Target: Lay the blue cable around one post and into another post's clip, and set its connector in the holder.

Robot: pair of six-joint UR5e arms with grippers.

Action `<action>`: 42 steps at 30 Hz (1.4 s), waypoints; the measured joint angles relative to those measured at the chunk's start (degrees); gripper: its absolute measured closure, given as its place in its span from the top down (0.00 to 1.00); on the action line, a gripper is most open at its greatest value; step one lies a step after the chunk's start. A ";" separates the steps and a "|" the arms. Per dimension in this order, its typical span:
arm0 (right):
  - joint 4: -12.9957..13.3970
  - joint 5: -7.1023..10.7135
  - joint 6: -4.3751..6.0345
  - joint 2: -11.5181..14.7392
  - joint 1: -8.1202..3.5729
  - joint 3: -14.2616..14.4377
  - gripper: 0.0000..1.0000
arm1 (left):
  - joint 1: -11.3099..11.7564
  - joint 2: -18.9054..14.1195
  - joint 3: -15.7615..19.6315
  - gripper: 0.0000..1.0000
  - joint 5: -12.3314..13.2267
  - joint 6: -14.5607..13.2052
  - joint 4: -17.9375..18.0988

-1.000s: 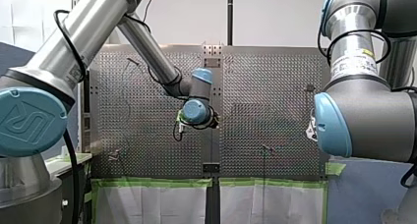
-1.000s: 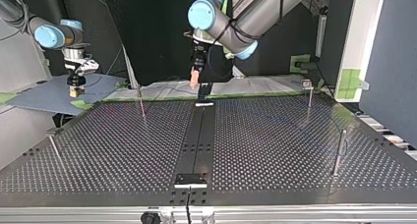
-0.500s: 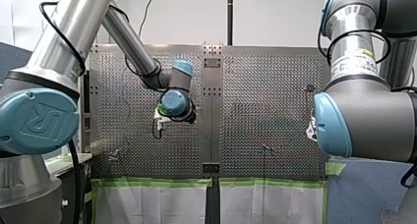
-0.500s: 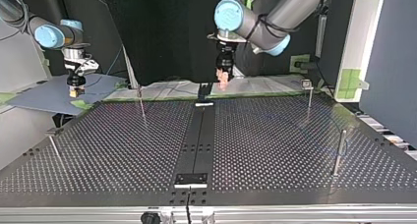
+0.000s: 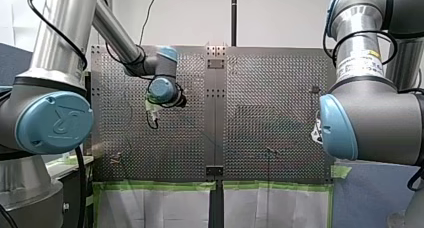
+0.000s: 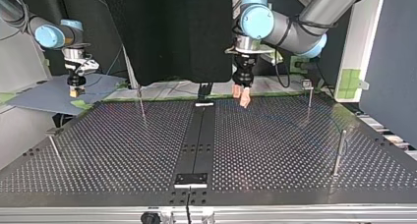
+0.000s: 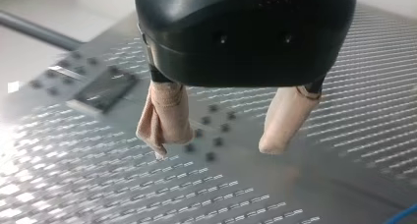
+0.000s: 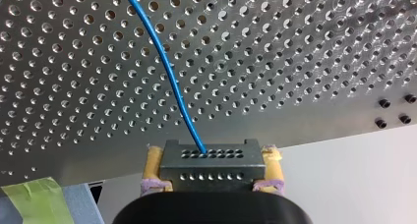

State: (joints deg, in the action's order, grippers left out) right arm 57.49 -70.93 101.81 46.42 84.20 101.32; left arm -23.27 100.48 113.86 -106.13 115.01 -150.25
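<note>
The blue cable (image 8: 167, 67) runs from its connector (image 8: 211, 167) out over the perforated counter (image 8: 305, 47). The connector is clamped between the yellow pads of my right pincer (image 8: 214, 157), which hangs beyond the counter's far left corner in the top view. My left pincer (image 7: 223, 135) hovers open and empty, beige pads (image 7: 164, 118) spread, over the counter's far edge, just right of the dark middle strip (image 6: 199, 135) in the top view. A thin post (image 6: 309, 96) stands further right.

Perforated metal table (image 8: 295, 47) gleams; blue cable (image 8: 167, 63) looks smooth, plastic-coated.
</note>
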 joint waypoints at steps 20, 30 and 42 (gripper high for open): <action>0.11 0.06 -0.07 -0.06 -0.04 0.00 0.00 | 11.13 -9.34 3.52 0.98 -0.23 11.13 4.40; 0.17 0.15 -0.01 -0.09 -0.04 -0.02 0.00 | 17.03 -9.41 3.70 0.98 -3.95 14.76 4.66; 0.15 0.18 -0.11 -0.13 0.03 -0.02 0.00 | 23.92 -9.19 3.95 0.98 -1.82 19.04 8.83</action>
State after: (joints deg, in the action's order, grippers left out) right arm 57.64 -70.76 101.70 46.29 84.23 101.31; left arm 0.65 91.29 117.81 -107.96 134.05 -141.42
